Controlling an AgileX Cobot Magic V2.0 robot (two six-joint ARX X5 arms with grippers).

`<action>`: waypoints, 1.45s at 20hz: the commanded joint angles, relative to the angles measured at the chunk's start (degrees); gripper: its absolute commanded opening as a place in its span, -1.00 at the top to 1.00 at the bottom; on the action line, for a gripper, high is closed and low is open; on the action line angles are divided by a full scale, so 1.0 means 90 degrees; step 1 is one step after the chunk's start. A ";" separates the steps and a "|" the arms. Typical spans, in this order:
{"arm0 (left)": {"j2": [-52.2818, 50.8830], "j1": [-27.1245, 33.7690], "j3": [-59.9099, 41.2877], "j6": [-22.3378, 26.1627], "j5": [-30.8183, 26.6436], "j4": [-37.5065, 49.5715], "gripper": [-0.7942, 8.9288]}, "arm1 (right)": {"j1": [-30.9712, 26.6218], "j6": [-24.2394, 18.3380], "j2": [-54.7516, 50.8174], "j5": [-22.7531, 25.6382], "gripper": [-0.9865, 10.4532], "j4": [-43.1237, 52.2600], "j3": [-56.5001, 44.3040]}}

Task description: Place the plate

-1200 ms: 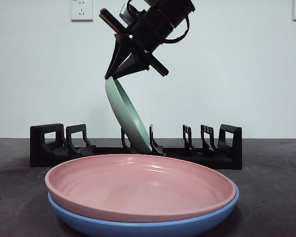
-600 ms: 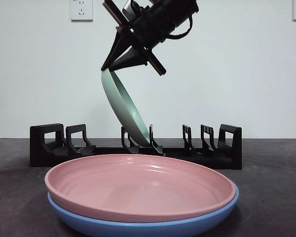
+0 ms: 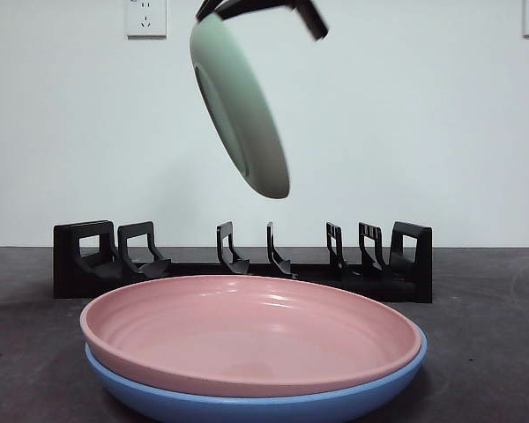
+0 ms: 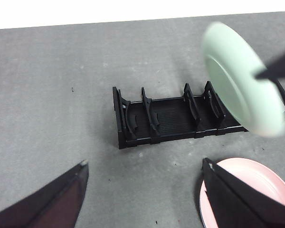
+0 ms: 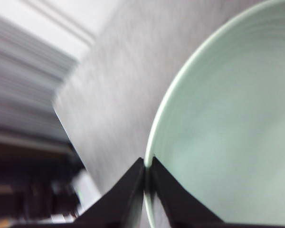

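Note:
A pale green plate [image 3: 238, 106] hangs tilted in the air above the black slotted rack [image 3: 97, 264], clear of its slots. My right gripper [image 3: 256, 7] grips the plate's top rim at the upper edge of the front view. In the right wrist view its jaws [image 5: 148, 164] are shut on the rim of the green plate [image 5: 228, 133]. The left wrist view shows the green plate [image 4: 237, 80] over the far end of the rack [image 4: 171, 114]. My left gripper [image 4: 145, 163] is open, high above the table and holding nothing.
A pink plate [image 3: 247, 326] sits stacked on a blue plate [image 3: 247, 405] in front of the rack, near the camera. The pink plate [image 4: 256, 185] also shows beside my left jaw. Grey tabletop surrounds the rack, and a white wall stands behind it.
The green plate's lower edge was at a middle rack slot; my right gripper has risen with it, and the plate now hangs well above the rack.

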 commanded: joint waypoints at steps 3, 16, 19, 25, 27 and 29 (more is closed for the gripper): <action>0.0036 -0.0024 0.0124 0.0070 -0.0039 0.0117 0.06 | 0.0493 -0.1292 -0.0369 0.1115 0.81 -0.1409 0.0177; 0.0036 -0.0024 0.0124 0.0070 -0.0039 0.0109 0.06 | 0.2956 -0.1576 -0.0478 0.4282 0.81 -0.2538 -0.0056; 0.0034 -0.0024 0.0124 0.0070 -0.0039 0.0109 0.06 | 0.3291 -0.1426 -0.0478 0.4617 0.81 -0.2361 -0.0534; 0.0034 -0.0024 0.0124 0.0114 -0.0039 0.0109 0.06 | 0.3832 -0.1202 -0.0478 0.5302 0.81 -0.1532 -0.1928; 0.0034 -0.0024 0.0124 0.0114 -0.0039 0.0109 0.06 | 0.3997 -0.1115 -0.0478 0.5309 0.81 -0.1093 -0.2387; 0.0036 -0.0024 0.0124 0.0114 -0.0039 0.0109 0.06 | 0.4119 -0.1061 -0.0478 0.5343 0.81 -0.0653 -0.2798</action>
